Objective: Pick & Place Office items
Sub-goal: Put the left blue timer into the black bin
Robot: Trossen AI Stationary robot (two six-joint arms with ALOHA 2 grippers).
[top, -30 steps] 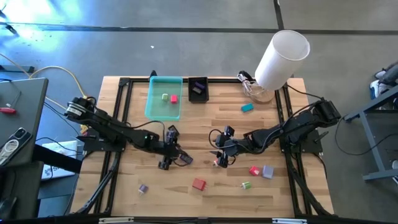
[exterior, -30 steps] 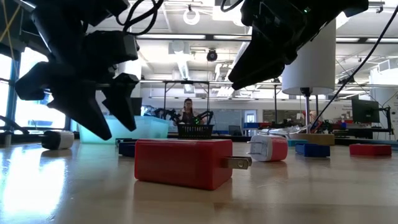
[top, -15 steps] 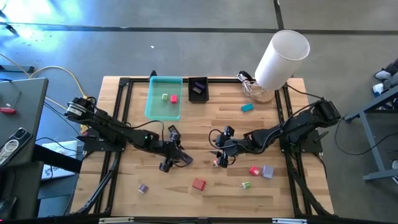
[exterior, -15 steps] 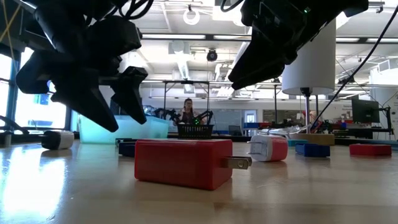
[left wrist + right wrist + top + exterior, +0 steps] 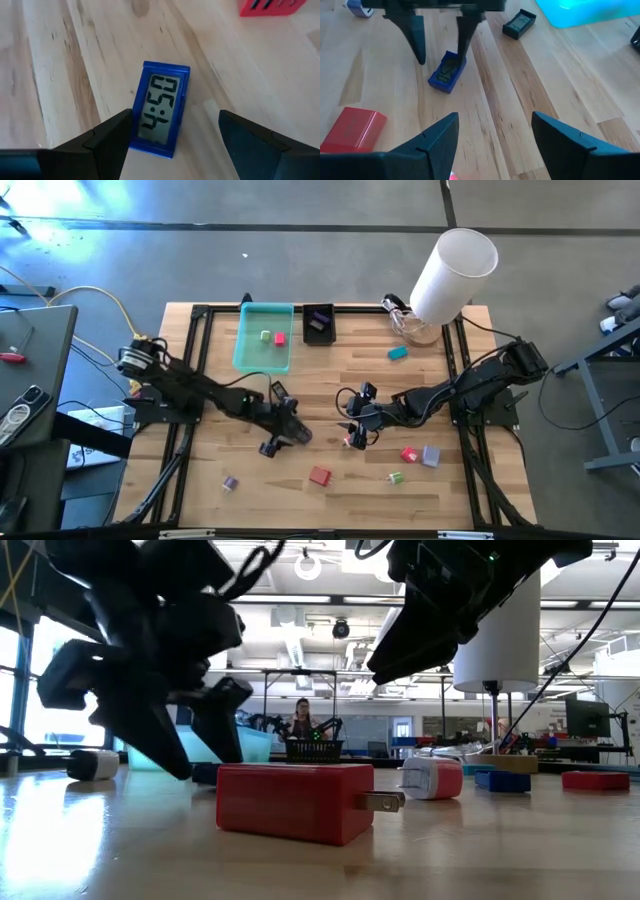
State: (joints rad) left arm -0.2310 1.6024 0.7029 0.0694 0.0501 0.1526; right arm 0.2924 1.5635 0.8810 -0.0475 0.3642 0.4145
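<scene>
Since the earlier frame the left arm has reached further toward the table's middle, carrying the left hand (image 5: 283, 433) over to a blue clock (image 5: 160, 109), while the right arm has not shifted. The step in hand looks like the approach to a grasp: in the left wrist view the clock, a small blue block with a digital face, lies flat on the table (image 5: 350, 395) between the two spread fingers (image 5: 107, 137), nearer to one of them than the other, and whether that one touches it cannot be told. The hand is wide apart and holds nothing. The right wrist view shows the same thing from across the table: the left fingertips straddle the clock (image 5: 447, 73), one tip right at its end. The next move probably calls for a little more descent, then closing squarely across the clock's narrow sides so it does not twist or skid on the wood. The right hand (image 5: 352, 423) hovers near the table's middle, also spread and empty, above a small pink piece (image 5: 346, 442). A red charger (image 5: 319, 475) lies near the front edge, other pieces are scattered toward the right, and the teal tray (image 5: 249, 350) at the back already holds a green and a red piece.
</scene>
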